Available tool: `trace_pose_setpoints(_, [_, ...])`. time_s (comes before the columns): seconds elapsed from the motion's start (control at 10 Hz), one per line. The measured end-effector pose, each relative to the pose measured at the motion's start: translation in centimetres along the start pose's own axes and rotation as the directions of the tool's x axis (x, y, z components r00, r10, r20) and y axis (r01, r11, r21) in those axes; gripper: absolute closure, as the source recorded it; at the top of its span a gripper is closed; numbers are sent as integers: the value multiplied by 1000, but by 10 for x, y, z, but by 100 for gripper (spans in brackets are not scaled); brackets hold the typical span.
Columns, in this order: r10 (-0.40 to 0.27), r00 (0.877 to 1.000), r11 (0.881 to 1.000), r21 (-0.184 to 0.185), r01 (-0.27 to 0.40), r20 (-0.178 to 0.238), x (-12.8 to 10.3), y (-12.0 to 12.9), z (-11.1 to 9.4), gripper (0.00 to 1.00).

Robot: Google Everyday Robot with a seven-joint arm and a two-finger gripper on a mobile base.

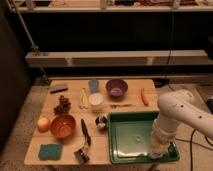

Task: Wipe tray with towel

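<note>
The dark green tray (127, 137) lies at the table's front right. My white arm reaches in from the right and points down into it. The gripper (156, 148) sits over the tray's front right part, near the rim, mostly covered by the wrist. A small pale rumpled bit of the towel (153, 151) shows at its tip, held above the tray floor, and the gripper appears shut on it. Most of the towel is hidden under the gripper.
Left of the tray are a small can (101, 121), a black-handled tool (86, 132), a brush (82, 153), an orange bowl (62, 126), a fruit (43, 123) and a teal sponge (49, 151). Behind stand a purple bowl (116, 88), blue cup (93, 85) and white cup (95, 101).
</note>
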Motion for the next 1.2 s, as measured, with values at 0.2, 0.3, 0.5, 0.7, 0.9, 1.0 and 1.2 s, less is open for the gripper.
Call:
trace_pose_setpoints(0.2, [30, 1000, 999, 38, -30, -5, 14, -15, -6, 100])
trace_pose_setpoints(0.3, [36, 999, 998, 59, -35, -5, 18, -28, -10, 100])
trace_pose_setpoints(0.5, [25, 1000, 995, 97, -25, -2, 19, -57, -16, 100])
trace_pose_setpoints(0.7, [13, 1000, 993, 118, -12, -2, 15, -73, -18, 100])
trace_pose_setpoints(0.9, [-7, 1000, 990, 141, 7, -3, 7, -91, -20, 100])
trace_pose_setpoints(1.0, [-22, 1000, 989, 148, 22, -2, -1, -98, -21, 100])
trace_pose_setpoints(1.2, [-60, 998, 987, 151, 59, 1, -24, -109, -17, 100])
